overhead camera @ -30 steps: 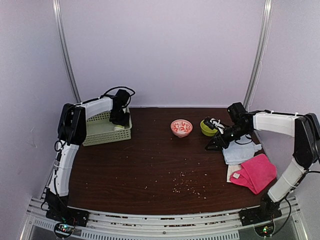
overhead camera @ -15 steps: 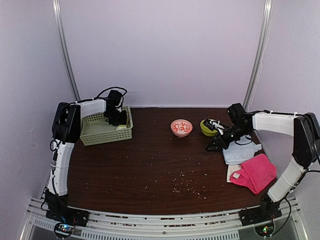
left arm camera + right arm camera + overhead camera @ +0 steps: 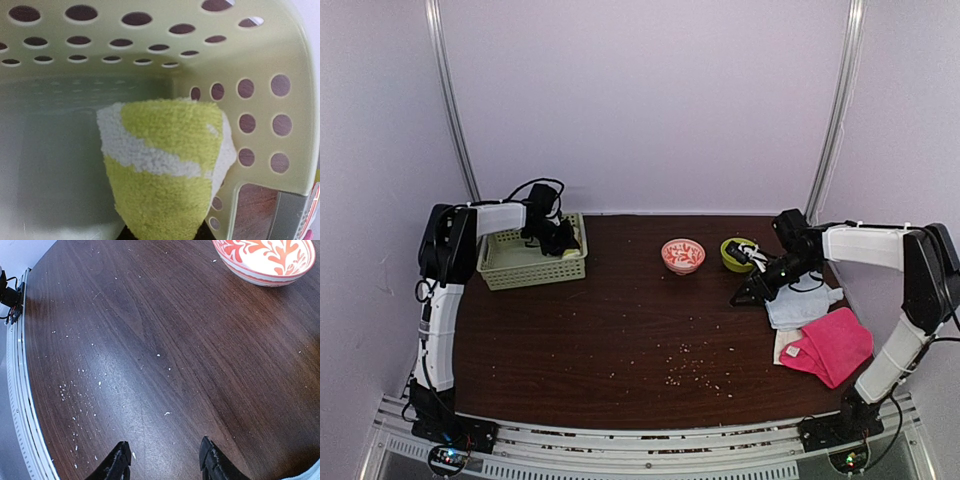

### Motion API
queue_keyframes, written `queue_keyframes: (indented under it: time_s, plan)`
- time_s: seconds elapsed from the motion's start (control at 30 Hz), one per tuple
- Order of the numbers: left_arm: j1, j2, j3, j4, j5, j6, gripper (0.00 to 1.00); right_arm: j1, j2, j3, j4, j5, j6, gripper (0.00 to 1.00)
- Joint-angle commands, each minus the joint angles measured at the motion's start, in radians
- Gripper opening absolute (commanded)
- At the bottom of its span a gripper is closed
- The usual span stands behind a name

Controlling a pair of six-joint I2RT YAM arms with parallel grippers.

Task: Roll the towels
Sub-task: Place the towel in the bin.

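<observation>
Yellow towel (image 3: 165, 165) pinched by left gripper (image 3: 564, 240) inside basket (image 3: 532, 272); right gripper (image 3: 162, 456) spread.

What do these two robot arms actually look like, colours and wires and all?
The left arm and right arm are slim white segments linked by chunky black joints, ending in black jaws. Thin black cables loop near the wrists. By the black bases sit small red and green lights.

The top view overlooks the whole surface (image 3: 620, 320) from behind. The left wrist looks close into the basket (image 3: 305, 100), the right low across the surface toward the bowl (image 3: 265, 260).
</observation>
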Motion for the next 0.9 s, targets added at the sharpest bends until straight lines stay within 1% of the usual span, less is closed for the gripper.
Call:
queue_keyframes:
  time_s: [0.0,0.07,0.13,0.23,0.47,0.87]
  plan:
    - [-0.012,0.000,-0.034,-0.071,0.018,-0.017,0.25,-0.004,0.007,0.020,-0.014,-0.021,-0.009,0.48]
    - [-0.013,-0.018,-0.046,-0.072,0.001,-0.011,0.31,-0.004,0.007,0.021,-0.014,-0.021,-0.009,0.48]
    - [-0.013,-0.036,-0.049,-0.075,-0.005,0.004,0.34,-0.004,0.009,0.021,-0.014,-0.021,-0.010,0.48]
    - [-0.013,-0.061,-0.058,-0.076,-0.007,0.013,0.41,-0.003,0.011,0.024,-0.016,-0.022,-0.011,0.48]
    - [-0.012,-0.095,-0.079,-0.074,-0.012,0.017,0.47,-0.004,0.013,0.024,-0.021,-0.024,-0.016,0.48]
    - [-0.010,-0.173,-0.123,-0.057,-0.026,0.031,0.53,-0.003,0.012,0.026,-0.025,-0.023,-0.019,0.48]
